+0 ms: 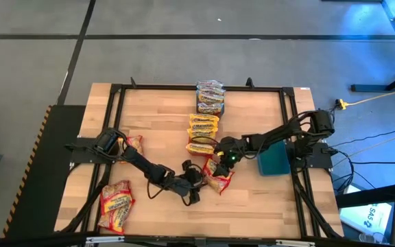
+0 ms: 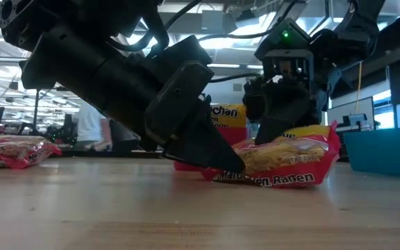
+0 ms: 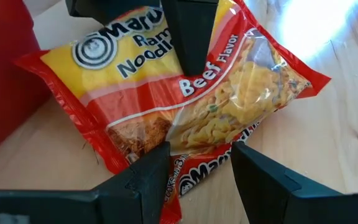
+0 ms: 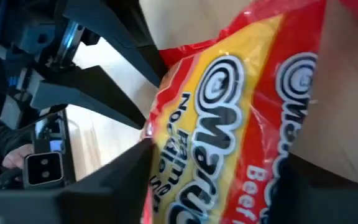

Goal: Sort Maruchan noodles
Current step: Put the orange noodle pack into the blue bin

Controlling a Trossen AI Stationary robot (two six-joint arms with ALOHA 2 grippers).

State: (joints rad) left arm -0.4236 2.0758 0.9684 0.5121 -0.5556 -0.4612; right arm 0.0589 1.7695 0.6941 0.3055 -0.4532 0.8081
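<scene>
On the left side of the pale butcher-block table [image 1: 252,199] a crinkly red-and-yellow noodle packet [image 1: 116,205] lies flat near the front corner, and another packet [image 1: 134,143] sits by the left arm's base.

The left arm stretches low and diagonal toward the middle of the table. The left gripper [image 1: 196,180] hangs tilted down with its dark fingers [image 3: 145,176] spread apart, straddling the near edge of the Beef packet [image 3: 191,112], a glossy red wrapper with a clear window showing wavy noodles. A folded red edge of the same packet [image 3: 194,179] peeks out beneath it.

Behind them a column of yellow packets [image 1: 203,132] runs toward the table's far edge, ending in a bluish-labelled packet [image 1: 210,97].

The right arm reaches in from the right, and the right gripper [image 1: 219,155] has its fingers parted around the far end of that same Beef packet.

To the right stands a teal plastic bin [image 1: 273,160]; what it holds is hidden.
</scene>
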